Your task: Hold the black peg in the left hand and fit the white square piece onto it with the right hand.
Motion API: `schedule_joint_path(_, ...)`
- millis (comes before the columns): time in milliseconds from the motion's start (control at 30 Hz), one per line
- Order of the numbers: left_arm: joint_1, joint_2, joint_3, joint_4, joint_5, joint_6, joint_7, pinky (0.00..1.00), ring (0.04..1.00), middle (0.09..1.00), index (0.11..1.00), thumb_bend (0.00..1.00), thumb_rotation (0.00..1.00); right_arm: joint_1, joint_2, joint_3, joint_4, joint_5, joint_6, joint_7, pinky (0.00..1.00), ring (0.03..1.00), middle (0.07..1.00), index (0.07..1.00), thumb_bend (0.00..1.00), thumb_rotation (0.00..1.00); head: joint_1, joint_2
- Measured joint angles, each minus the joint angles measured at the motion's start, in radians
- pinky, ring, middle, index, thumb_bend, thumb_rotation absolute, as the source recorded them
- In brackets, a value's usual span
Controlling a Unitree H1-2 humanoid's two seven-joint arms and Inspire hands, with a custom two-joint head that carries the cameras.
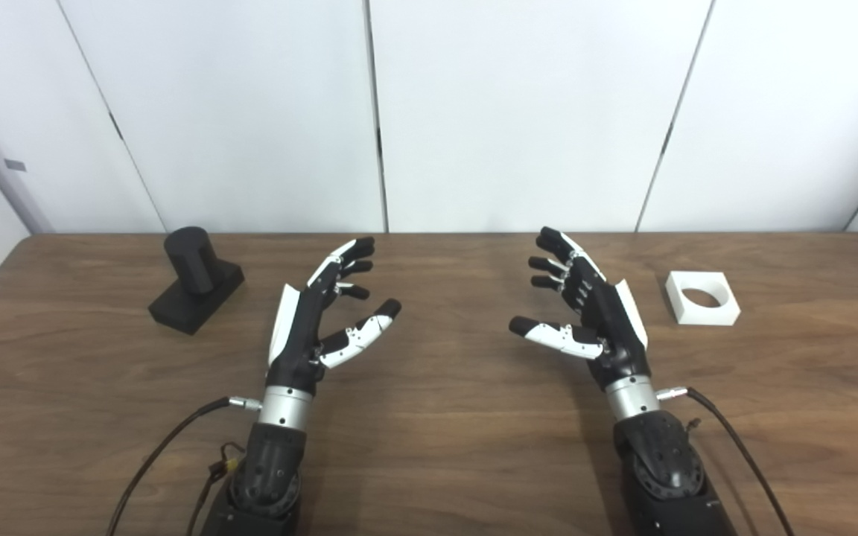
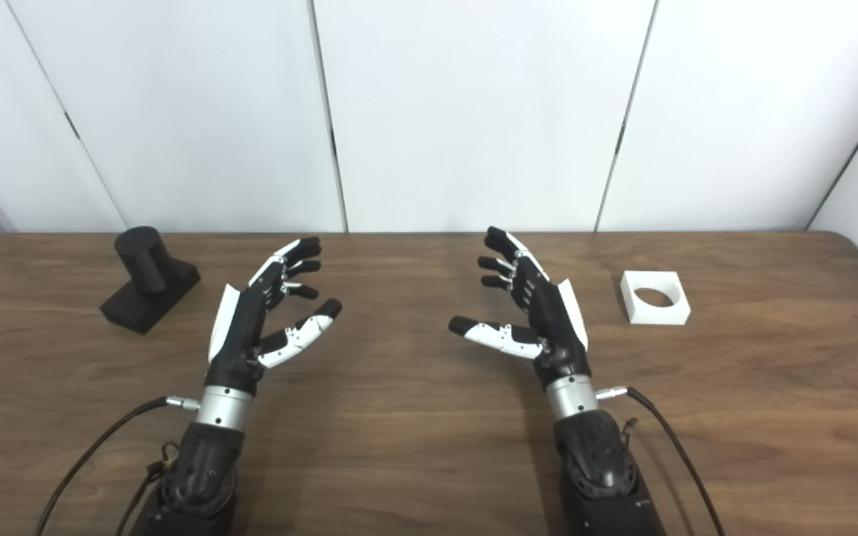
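Note:
The black peg [image 1: 194, 279], a short cylinder on an oblong black base, stands at the far left of the wooden table [image 1: 429, 447]. A white square piece [image 1: 701, 298] with a round hole lies flat at the far right. My left hand [image 1: 325, 313] hovers open over the table's middle, to the right of the peg and apart from it. My right hand [image 1: 582, 313] is open too, palm facing inward, left of the white piece and clear of it. Neither hand holds anything.
White wall panels [image 1: 429, 112] rise just behind the table's far edge. Black cables [image 1: 168, 439] trail from both wrists toward the near edge. Bare wood lies between the two hands.

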State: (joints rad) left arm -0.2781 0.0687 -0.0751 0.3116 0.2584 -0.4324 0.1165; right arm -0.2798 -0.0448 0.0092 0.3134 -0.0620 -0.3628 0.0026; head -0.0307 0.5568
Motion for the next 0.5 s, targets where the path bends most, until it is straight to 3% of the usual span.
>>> schedule_joint_path(133, 0.000, 0.000, -0.002, 0.000, -0.004, 0.000, 0.000, 0.62, 0.794, 0.843, 0.870, 0.63, 0.29, 0.000, 0.000, 0.000, 0.000, -0.001, 0.000, 0.000, 0.73, 0.805, 0.875, 0.870, 0.66, 0.31, 0.002, 0.003)
schedule_joint_path(300, 0.000, -0.001, -0.004, 0.001, -0.005, 0.000, -0.001, 0.64, 0.793, 0.844, 0.868, 0.65, 0.29, 0.001, -0.001, 0.000, -0.002, 0.006, 0.001, 0.004, 0.75, 0.813, 0.878, 0.874, 0.65, 0.31, 0.061, -0.005)
schedule_joint_path(367, 0.000, -0.003, -0.006, 0.002, -0.005, 0.000, -0.003, 0.65, 0.798, 0.851, 0.871, 0.64, 0.27, 0.002, -0.004, -0.001, -0.004, 0.015, 0.002, 0.011, 0.76, 0.827, 0.882, 0.878, 0.64, 0.31, 0.164, -0.015)
schedule_joint_path(500, 0.000, -0.017, -0.014, 0.017, -0.004, 0.000, -0.007, 0.65, 0.790, 0.842, 0.864, 0.63, 0.26, 0.013, -0.018, -0.008, -0.018, 0.049, 0.008, 0.034, 0.78, 0.841, 0.893, 0.888, 0.61, 0.26, 0.251, -0.023)
